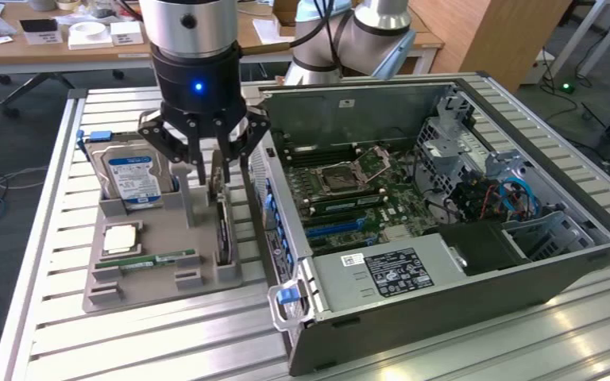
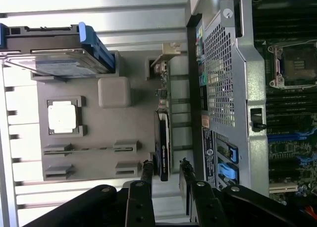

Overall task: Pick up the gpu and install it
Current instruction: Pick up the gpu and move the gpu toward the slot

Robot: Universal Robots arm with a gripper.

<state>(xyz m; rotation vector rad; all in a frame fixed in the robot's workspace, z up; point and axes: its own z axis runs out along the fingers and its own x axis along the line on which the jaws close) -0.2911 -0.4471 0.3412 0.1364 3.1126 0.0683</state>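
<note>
Gripper [image 2: 166, 164] is hovering with fingers spread, flanking one end of the gpu [image 2: 162, 138], which is standing on edge in the grey tray [image 2: 99, 133] beside the open computer case [image 2: 228, 78]. A hard drive [image 2: 54, 63] is resting in another tray slot.

Your arm [image 1: 360, 36] enters at the top of the exterior frame, right of centre, its grey joints folded close together. The silver wrist [image 1: 188, 25] stands upright in the upper left-centre and points straight down. Under it sits your gripper [image 1: 212, 168], a black body with a blue light [image 1: 198, 86] lit on its face (a small steady dot). Its linkages splay outward. The fingers [image 2: 147, 173] point down and stand apart, roughly parallel, with a clear gap between them.
</note>
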